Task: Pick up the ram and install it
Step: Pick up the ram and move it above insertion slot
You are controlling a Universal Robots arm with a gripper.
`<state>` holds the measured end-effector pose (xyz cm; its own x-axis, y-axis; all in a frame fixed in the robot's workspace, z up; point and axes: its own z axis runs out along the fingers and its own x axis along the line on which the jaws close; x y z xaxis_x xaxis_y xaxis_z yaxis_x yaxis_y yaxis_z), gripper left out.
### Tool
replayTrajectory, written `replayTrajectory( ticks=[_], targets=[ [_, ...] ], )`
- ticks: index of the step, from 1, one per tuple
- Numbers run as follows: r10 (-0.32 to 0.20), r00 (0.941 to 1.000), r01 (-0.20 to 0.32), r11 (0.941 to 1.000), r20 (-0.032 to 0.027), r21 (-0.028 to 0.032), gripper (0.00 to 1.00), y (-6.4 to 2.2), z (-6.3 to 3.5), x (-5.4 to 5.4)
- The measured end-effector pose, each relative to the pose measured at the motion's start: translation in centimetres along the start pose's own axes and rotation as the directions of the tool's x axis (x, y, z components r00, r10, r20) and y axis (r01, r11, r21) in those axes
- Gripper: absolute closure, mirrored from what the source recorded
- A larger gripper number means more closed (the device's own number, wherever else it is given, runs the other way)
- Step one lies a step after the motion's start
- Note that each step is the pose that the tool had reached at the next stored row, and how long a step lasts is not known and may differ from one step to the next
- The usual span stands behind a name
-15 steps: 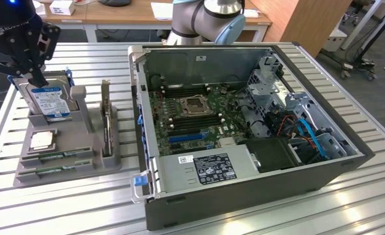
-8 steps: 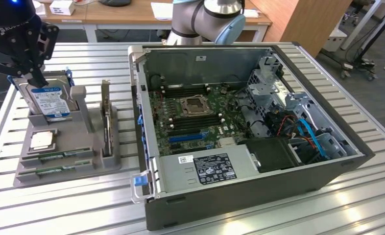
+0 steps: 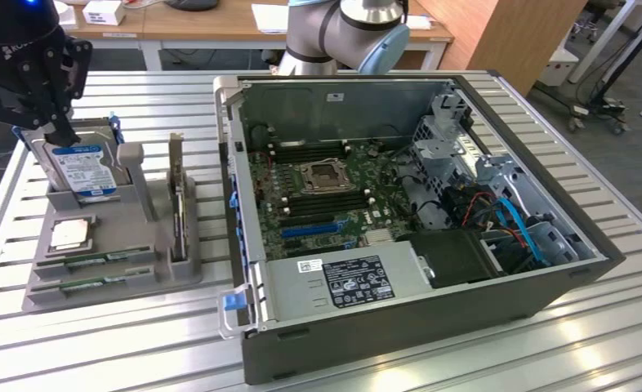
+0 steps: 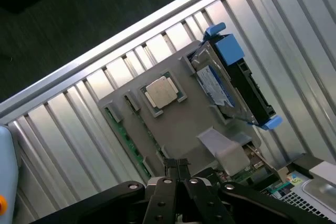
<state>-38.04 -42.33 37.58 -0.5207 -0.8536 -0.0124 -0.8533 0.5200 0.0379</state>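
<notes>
Broadly, 1 slatted metal table [image 3: 582,343], cut off at the bottom and sides of the exterior view. On it, 1 open computer case [image 3: 408,335] with 1 motherboard [image 3: 321,184] inside, partly hidden by cables and drive cages. On the power supply [image 3: 343,282], 1 black-and-white label, print too small to read. Behind the case, 1 robot arm [image 3: 349,28], cropped at the top. Towards the exterior view's left, 1 grey holder [image 3: 114,282] carrying 1 upright hard drive [image 3: 83,173] with a blue-white label, writing illegible, upper corner hidden behind the gripper [image 3: 57,129]. Also in the holder, 1 expansion card [image 3: 176,184] on edge and 1 processor [image 3: 69,234] lying flat. Along the holder's front steps, 2 sticks of ram [image 3: 95,261] side by side, green top edges visible, the rest sunk in slots, untouched. Above the holder, fingers [image 4: 171,170] pressed together, pinching nothing.
</notes>
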Motion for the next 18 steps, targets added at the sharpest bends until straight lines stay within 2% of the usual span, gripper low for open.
replayTrajectory(
  ticks=[10, 18],
  targets=[
    [-0.083, 0.9965, 0.083, 0.9965, -0.0041, -0.0024, 0.9, 0.0, 0.04, 0.0],
    [-0.177, 0.9842, 0.177, 0.9842, -0.008, -0.0051, 0.9, -0.01, 0.07, 0.0]
  ],
)
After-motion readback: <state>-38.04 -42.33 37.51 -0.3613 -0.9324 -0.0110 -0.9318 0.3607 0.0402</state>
